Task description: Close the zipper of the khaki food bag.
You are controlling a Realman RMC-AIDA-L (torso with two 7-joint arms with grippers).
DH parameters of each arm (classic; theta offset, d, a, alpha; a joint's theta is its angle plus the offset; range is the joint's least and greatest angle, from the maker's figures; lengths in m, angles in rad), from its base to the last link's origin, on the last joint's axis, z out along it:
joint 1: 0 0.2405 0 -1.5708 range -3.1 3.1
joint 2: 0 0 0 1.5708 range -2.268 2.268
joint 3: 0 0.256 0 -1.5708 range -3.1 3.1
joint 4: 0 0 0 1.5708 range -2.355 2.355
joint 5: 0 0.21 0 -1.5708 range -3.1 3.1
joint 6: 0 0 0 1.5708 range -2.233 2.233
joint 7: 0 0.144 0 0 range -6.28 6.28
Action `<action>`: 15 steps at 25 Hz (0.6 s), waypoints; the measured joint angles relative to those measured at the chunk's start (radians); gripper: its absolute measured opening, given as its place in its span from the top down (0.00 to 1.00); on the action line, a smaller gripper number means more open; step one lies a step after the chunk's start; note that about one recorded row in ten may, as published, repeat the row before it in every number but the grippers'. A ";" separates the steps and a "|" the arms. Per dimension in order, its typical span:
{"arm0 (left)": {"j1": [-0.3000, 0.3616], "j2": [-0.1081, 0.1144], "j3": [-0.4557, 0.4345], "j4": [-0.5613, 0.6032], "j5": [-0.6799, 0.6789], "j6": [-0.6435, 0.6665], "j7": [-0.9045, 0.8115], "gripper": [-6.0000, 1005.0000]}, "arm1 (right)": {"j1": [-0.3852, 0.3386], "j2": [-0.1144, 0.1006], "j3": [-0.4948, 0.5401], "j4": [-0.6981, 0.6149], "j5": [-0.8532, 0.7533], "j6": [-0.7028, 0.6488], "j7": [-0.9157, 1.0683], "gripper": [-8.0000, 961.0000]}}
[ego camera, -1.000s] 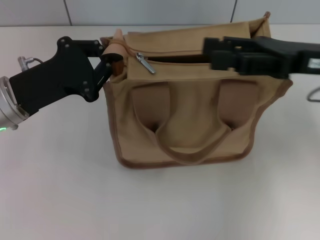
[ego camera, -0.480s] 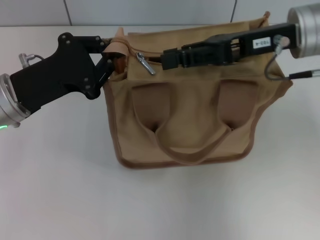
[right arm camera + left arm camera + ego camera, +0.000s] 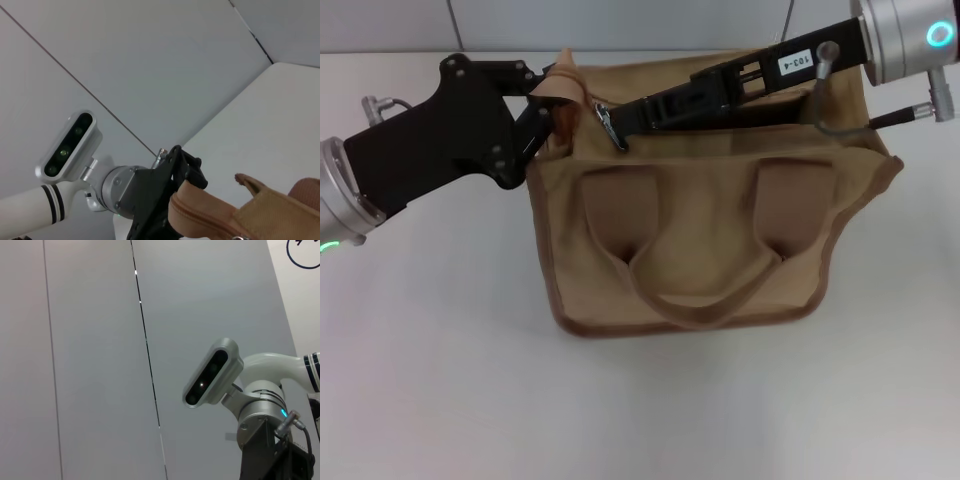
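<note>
The khaki food bag stands on the table, its front handle facing me. Its zipper runs along the top, with the silver slider and pull tab near the left end. A dark gap shows to the right of the slider. My left gripper is shut on the bag's left end tab; the right wrist view shows this grip too. My right gripper reaches in from the upper right over the bag's top, its tip right at the slider.
The white table spreads in front of and beside the bag. A grey panelled wall runs close behind it. The left wrist view shows only that wall and my right arm's wrist.
My right gripper has moved left along the bag's top, from the right half to the slider. The left gripper has kept its hold and shifted slightly up.
</note>
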 joint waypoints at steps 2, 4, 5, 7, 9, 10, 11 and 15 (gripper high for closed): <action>-0.007 0.000 -0.003 -0.011 0.000 -0.001 0.000 0.97 | 0.009 0.000 -0.020 -0.003 0.000 0.006 0.016 0.54; -0.012 0.000 -0.005 -0.019 0.000 -0.003 0.002 0.97 | 0.016 0.002 -0.049 -0.011 -0.001 0.015 0.036 0.55; -0.016 0.000 -0.005 -0.020 0.000 -0.005 0.002 0.97 | 0.018 0.004 -0.063 -0.016 -0.001 0.020 0.047 0.55; -0.023 0.000 -0.005 -0.022 -0.001 -0.008 0.002 0.97 | 0.020 0.007 -0.088 -0.024 -0.001 0.032 0.063 0.55; -0.028 -0.001 -0.005 -0.024 -0.007 -0.008 0.002 0.97 | 0.024 0.008 -0.105 -0.029 -0.001 0.040 0.078 0.55; -0.031 -0.001 -0.005 -0.027 -0.009 -0.009 0.002 0.97 | 0.025 0.008 -0.108 -0.029 -0.001 0.043 0.082 0.56; -0.039 -0.001 -0.005 -0.035 -0.014 -0.011 0.003 0.97 | 0.025 0.008 -0.110 -0.029 -0.001 0.044 0.085 0.56; -0.044 -0.002 -0.005 -0.039 -0.016 -0.013 0.000 0.97 | 0.025 0.009 -0.111 -0.029 -0.001 0.044 0.089 0.56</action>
